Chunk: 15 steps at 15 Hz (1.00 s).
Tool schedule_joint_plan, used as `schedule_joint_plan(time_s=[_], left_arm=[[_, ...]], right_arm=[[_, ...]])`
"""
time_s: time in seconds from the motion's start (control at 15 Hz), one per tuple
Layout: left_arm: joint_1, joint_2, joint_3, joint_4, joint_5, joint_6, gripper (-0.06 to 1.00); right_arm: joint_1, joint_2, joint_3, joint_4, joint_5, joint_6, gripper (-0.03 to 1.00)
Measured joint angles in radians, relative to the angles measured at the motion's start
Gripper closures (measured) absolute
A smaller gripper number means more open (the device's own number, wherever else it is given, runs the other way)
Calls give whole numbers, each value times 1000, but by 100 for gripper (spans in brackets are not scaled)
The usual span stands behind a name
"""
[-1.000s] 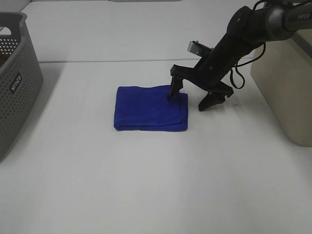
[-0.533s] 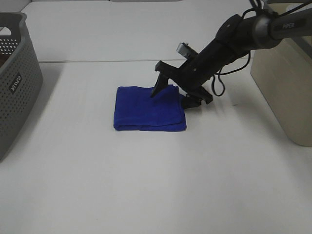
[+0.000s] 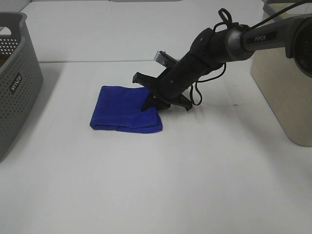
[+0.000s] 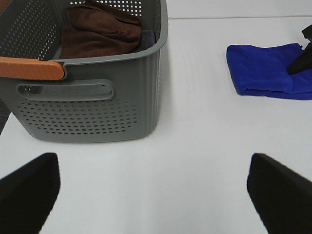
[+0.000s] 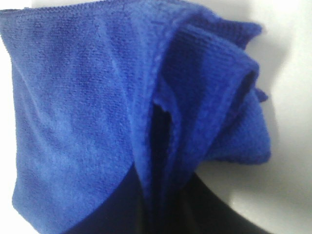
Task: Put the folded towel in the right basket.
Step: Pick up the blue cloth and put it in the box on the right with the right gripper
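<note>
Blue folded towel (image 3: pixel 122 109) lies on the white desk (image 3: pixel 195 175), near its middle and well apart from the beige right basket (image 3: pixel 285 92) at the desk's edge. The right fingers (image 3: pixel 149 102) pinch the towel's edge nearest that basket, bunching the cloth there into folds. The left fingers (image 4: pixel 29 185) are spread wide over the desk, near a grey basket (image 4: pixel 97 112) holding a brown cloth (image 4: pixel 97 29)
</note>
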Motion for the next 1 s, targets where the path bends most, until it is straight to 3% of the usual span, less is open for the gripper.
schedule_joint_plan(time_s=[0.27,0.47,0.73,0.93,1.0], left_arm=[[0,0,0,0,0,0,-2],[0,0,0,0,0,0,-2],[0,0,0,0,0,0,-2],[0,0,0,0,0,0,-2],[0,0,0,0,0,0,-2]], right_arm=[[-29,-126,-133,-36,118,-9,86],[-136,-279,-228,-39,214,-9,86],[-372,-481,-255,-29,273,-28,86],[-618,-579,-255,-38,343,-46,86],[-654,-583,-255,-45,356,-51,86]])
